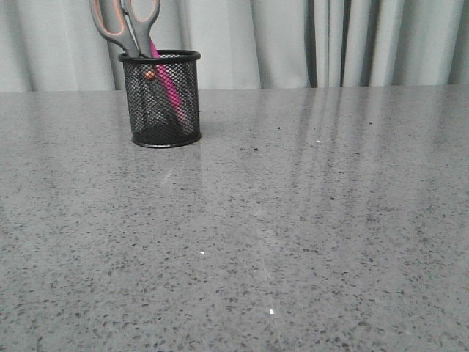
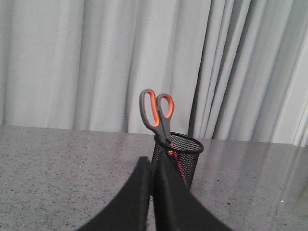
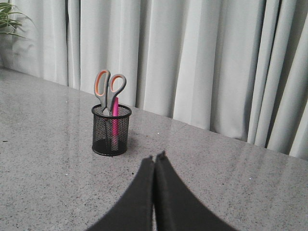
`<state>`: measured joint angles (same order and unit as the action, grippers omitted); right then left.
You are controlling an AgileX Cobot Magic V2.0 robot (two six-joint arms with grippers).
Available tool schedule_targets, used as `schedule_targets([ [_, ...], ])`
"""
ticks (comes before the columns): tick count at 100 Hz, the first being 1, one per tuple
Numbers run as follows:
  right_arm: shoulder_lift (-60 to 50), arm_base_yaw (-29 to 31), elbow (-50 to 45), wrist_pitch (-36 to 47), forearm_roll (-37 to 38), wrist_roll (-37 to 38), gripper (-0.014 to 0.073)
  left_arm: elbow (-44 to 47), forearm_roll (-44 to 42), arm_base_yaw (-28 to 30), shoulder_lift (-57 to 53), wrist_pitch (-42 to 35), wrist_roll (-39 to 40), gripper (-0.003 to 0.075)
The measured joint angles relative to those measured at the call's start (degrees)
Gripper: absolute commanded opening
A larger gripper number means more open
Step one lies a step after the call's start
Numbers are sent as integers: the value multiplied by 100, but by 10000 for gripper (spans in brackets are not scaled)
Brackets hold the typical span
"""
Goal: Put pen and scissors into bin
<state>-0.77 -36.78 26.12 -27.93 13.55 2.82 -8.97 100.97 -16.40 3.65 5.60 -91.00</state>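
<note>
The bin (image 1: 161, 99) stands upright on the grey speckled table (image 1: 293, 220), on my left side and toward the far edge, near the pale curtain (image 1: 293, 40). It is a small round cup of black wire mesh with a solid black rim and a solid base.

The scissors (image 1: 124, 26) stand in it blades down. Their dark grey handles, lined in orange, rise well above the rim and lean a little to the left in the front view. The orange pivot screw shows through the mesh just below the rim.

The pen (image 1: 167, 84) is in the bin too, a slim bright pink stick slanting behind the mesh, its top just clearing the rim beside the handles. From my right wrist the pen (image 3: 115, 120) looks nearly upright next to the scissors (image 3: 109, 89).

My left gripper (image 2: 150, 166) is empty, its two dark fingers pressed together, with the bin (image 2: 177, 156) close ahead of it. My right gripper (image 3: 156, 156) is likewise closed on nothing, well apart from the bin (image 3: 111, 130).

A bit of green plant (image 3: 9, 19) shows in the corner of my right wrist view.
</note>
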Motion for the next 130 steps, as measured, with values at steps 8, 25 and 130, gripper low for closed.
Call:
schedule_targets([
  [8,0,0,0,0,0,0,-69,0,0,0,0,0,0,-19],
  [25,0,0,0,0,0,0,-69,0,4,0,0,-10,0,-19],
  [130,0,0,0,0,-11,0,-69,907,-9158,1461,-381,1371,7266,-19],
])
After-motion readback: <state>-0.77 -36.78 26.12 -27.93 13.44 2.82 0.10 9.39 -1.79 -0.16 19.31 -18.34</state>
